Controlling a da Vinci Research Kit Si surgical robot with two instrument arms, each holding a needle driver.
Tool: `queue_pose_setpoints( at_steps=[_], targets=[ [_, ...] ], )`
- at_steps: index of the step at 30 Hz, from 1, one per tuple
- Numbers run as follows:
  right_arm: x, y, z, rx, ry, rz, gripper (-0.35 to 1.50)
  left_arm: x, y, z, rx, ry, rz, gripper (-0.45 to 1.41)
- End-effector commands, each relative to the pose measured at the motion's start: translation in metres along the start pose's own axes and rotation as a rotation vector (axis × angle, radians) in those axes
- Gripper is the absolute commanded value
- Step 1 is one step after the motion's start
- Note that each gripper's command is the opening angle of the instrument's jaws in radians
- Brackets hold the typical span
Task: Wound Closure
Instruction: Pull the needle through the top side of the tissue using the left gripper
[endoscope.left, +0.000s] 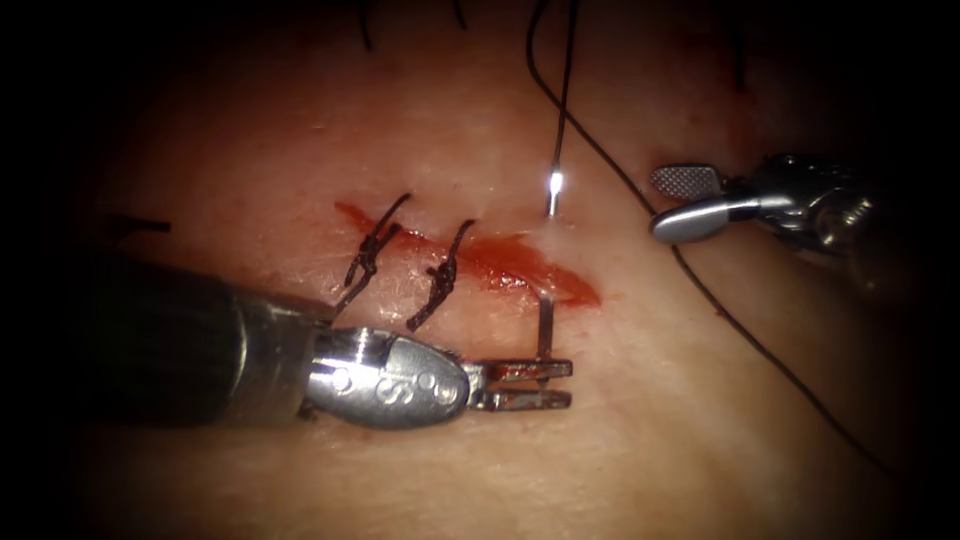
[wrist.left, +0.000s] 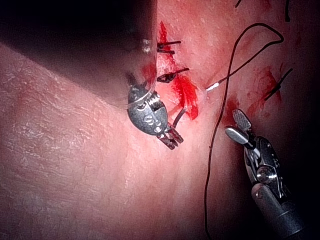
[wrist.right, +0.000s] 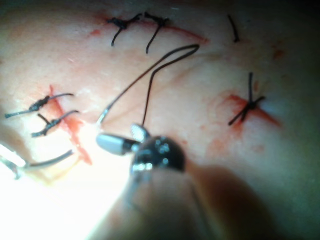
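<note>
Endoscope view: your left claw clamps the curved steel needle emerging from the pale tissue's red cut, presumably for control, while your right claw gapes empty beside the dark thread.

Two knotted stitches lie side by side on a separate, far closure line. To the right, a crossed stitch spans a small red patch. A short stray thread end lies beyond it.

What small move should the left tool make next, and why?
Probably draw the needle out along its curve: the left tool grips its emerged end, the needle's middle sits in the tissue, and the right tool is open, holding nothing.
</note>
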Motion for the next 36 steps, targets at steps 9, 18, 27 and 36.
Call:
queue_pose_setpoints(
  at_steps=[9,18,27,36],
  targets=[
    [-0.0010,-0.0038,0.0001,0.124,-0.042,-0.037,1.31,0.0047,0.0024,-0.0023,-0.077,0.086,-0.060,-0.45],
    [-0.0005,-0.0051,-0.0009,0.145,0.012,-0.069,1.31,0.0084,0.0004,-0.0055,0.044,0.011,-0.029,-0.45],
    [-0.0006,-0.0063,-0.0001,0.159,0.061,-0.011,1.30,0.0069,-0.0095,-0.0085,0.256,-0.140,0.073,-0.45],
    [-0.0007,-0.0064,-0.0006,0.152,0.067,0.038,1.11,0.0062,-0.0144,-0.0103,0.331,-0.103,0.082,-0.45]
  ],
)
